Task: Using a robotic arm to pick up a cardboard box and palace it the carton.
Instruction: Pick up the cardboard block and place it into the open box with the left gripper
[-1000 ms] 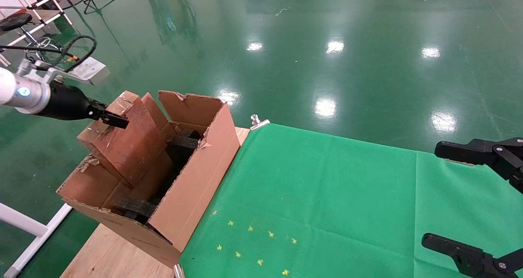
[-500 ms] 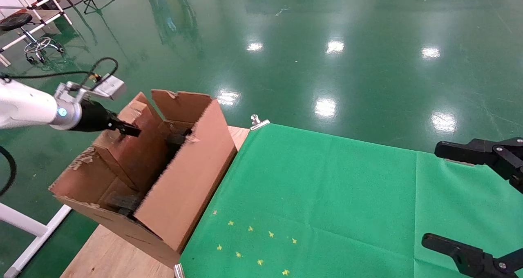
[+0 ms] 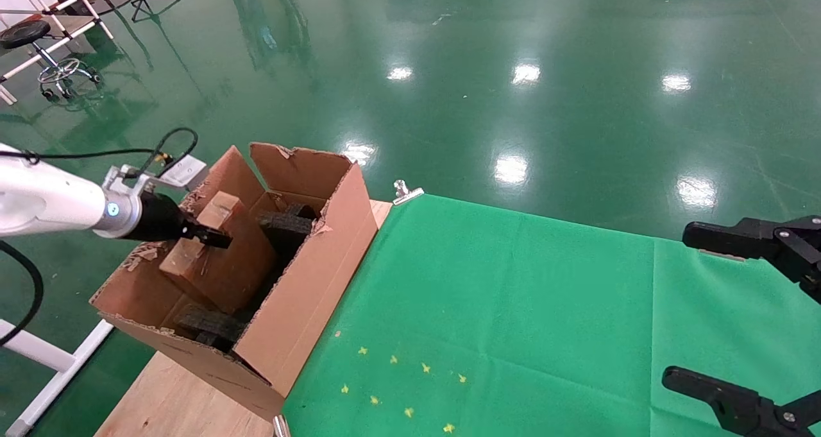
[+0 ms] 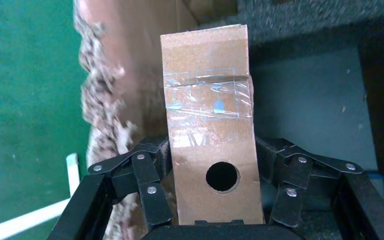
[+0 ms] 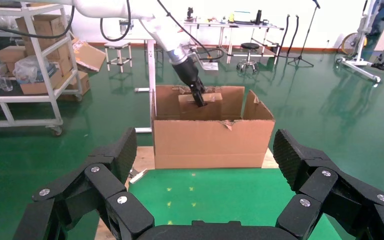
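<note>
Vs a second ago: left end effector [image 3: 215, 237] has dropped from above the carton [image 3: 301, 283] rim to inside it, taking the cardboard box [image 3: 215, 260] down with it. The carton, shoved sideways half a second ago, sits squarer on the counter [image 3: 167, 398] again. Means the place step looks nearly done; release remains.

Left end effector is clamped on the box, fingers [image 4: 147, 167] on both side faces. Box sits tilted in the carton, low end among the black foam [image 3: 285, 222].

Box: small, brown, closed, glossy clear tape across one face, round hole near the grip.

Right end effector [image 5: 202, 172] parked over the green cloth [image 3: 513, 308], spread wide, holding nothing.
</note>
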